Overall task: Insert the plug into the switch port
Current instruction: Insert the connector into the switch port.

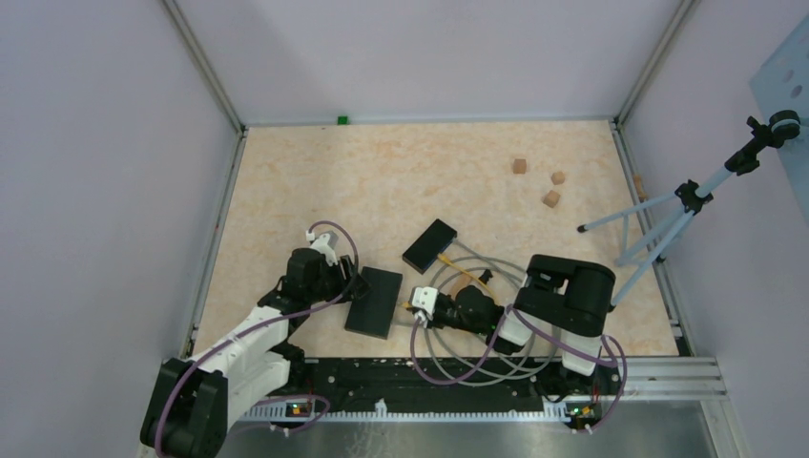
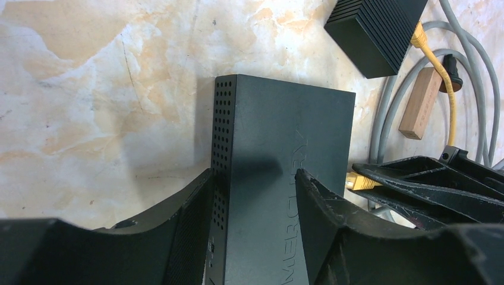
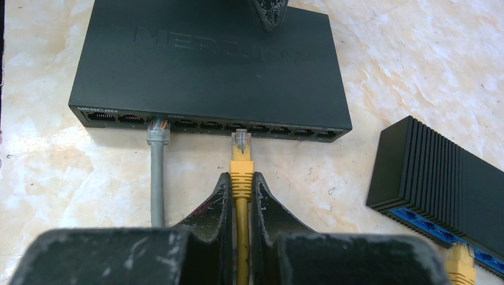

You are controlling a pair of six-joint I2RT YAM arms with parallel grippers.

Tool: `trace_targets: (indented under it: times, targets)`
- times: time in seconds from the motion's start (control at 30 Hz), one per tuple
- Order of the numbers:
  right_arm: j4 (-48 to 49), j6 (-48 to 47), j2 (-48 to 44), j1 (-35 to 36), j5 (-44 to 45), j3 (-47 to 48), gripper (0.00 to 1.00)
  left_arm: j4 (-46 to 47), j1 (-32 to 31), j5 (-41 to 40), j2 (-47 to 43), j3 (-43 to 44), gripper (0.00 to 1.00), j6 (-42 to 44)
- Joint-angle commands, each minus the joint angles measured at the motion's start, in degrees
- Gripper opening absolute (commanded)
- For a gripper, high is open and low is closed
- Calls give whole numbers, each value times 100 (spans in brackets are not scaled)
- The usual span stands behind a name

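Note:
The black Mercury switch lies flat on the table, its port row facing my right arm. My left gripper is part open at its far end: in the left wrist view one finger sits against the perforated side and the other on the top face of the switch. My right gripper is shut on the yellow plug. The plug's clear tip is at the mouth of a middle port of the switch. A grey cable is plugged into a port further left.
A second, ribbed black box lies behind the switch with another yellow plug in it. Grey cable loops lie round my right arm. Three wooden cubes and a tripod stand at the right.

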Motion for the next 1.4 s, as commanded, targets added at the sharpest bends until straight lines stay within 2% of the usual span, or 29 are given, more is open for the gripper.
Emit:
trace_targets:
  times: [0.0,0.7,1.07,1.37]
  targets:
    - [174,-8,172,-28,-135,14,0,89,-46,258,-48,2,57,-40]
    - [1014,139,262,-33,-251,-153,0,183,-50,323,17,-68,56,-70]
    - [1007,155,436,-31,-139,-44,0,211,-38,408,172,-29,54,-41]
    - [1058,164,650,-42,-104,51,0,143,-53,564,-136,-293,53,-119]
